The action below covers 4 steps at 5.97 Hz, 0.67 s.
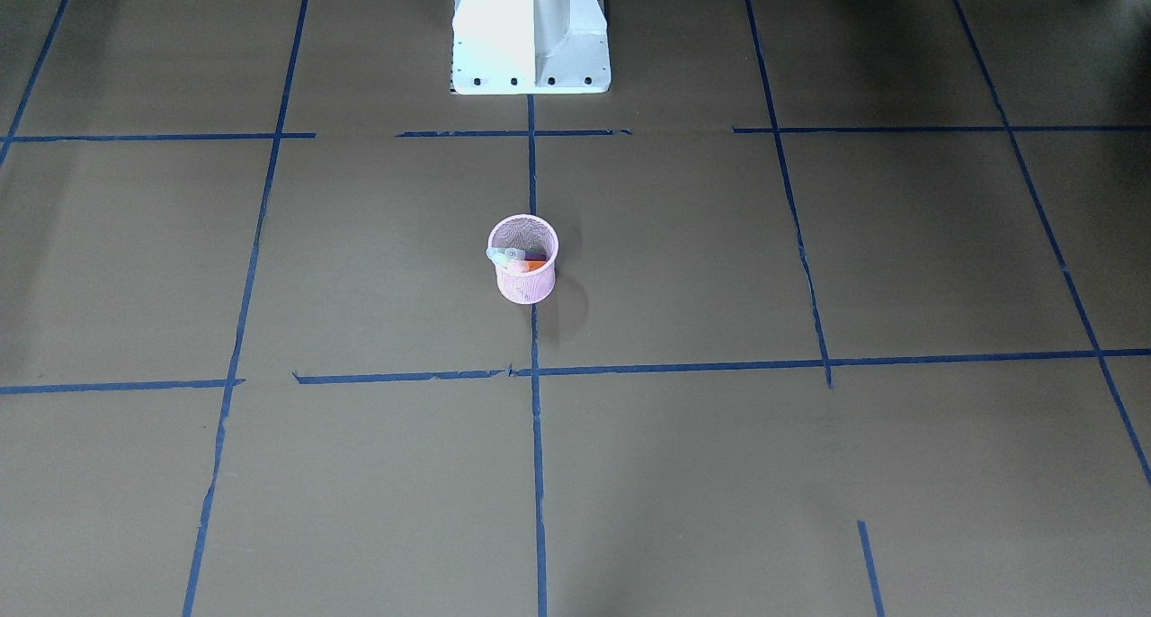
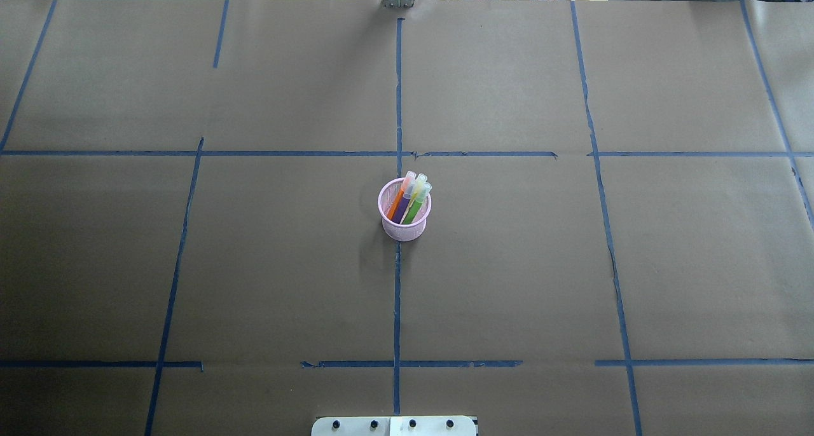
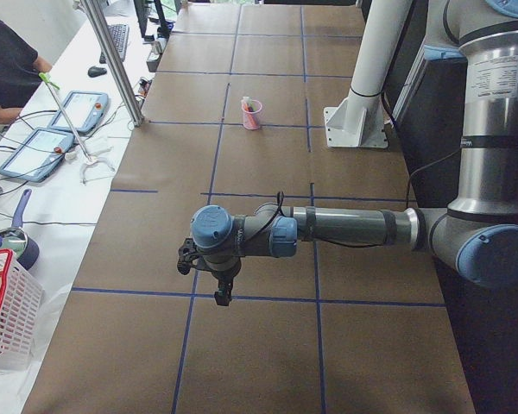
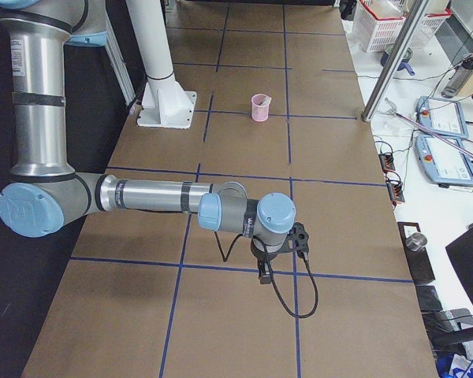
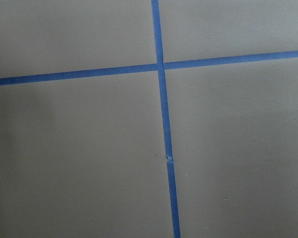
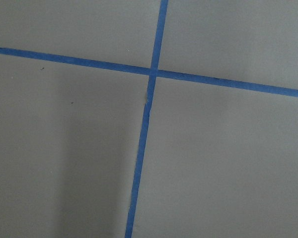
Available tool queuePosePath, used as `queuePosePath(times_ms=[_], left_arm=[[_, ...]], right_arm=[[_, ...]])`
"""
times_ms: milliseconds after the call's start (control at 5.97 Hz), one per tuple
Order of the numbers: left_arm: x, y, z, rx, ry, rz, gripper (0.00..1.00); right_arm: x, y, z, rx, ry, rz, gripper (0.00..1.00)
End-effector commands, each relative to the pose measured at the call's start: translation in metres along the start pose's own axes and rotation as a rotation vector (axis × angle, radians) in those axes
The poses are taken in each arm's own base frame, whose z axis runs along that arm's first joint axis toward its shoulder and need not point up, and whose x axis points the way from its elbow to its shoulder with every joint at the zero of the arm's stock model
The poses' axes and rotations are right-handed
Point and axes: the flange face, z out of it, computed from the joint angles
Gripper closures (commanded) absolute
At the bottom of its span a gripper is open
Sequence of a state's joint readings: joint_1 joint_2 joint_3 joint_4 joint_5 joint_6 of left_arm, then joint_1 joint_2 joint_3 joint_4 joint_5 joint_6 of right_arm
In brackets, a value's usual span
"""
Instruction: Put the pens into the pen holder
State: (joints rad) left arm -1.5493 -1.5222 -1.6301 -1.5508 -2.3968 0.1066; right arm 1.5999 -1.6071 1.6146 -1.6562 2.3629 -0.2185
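The silver-grey tubular left arm (image 3: pixel 354 227) and right arm (image 4: pixel 150 195) carry light-blue joint caps, a black left gripper (image 3: pixel 222 296) and right gripper (image 4: pixel 264 273), a black cable (image 4: pixel 296 315) and a white bolted pedestal (image 1: pixel 530 37).

No readable text, no legible labels, brands or numbers

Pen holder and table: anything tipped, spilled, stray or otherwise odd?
Nothing stands out. The pen holder stands upright at mid-table with the pens inside, caps up, leaning on its rim. No pen lies loose on the table.
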Motion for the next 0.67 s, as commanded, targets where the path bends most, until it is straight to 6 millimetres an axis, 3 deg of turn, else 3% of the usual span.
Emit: queuePosePath(times_ms=[0, 502], left_arm=[[0.0059, -0.0061, -0.0061, 0.013, -0.002, 0.012, 0.0], [0.0073, -0.0073, -0.0063, 0.016, -0.001, 0.023, 0.0]], right_arm=[[-0.0009, -0.0062, -0.0024, 0.005, 0.003, -0.005, 0.0], [-0.0008, -0.0047, -0.0023, 0.005, -0.005, -0.001, 0.0]])
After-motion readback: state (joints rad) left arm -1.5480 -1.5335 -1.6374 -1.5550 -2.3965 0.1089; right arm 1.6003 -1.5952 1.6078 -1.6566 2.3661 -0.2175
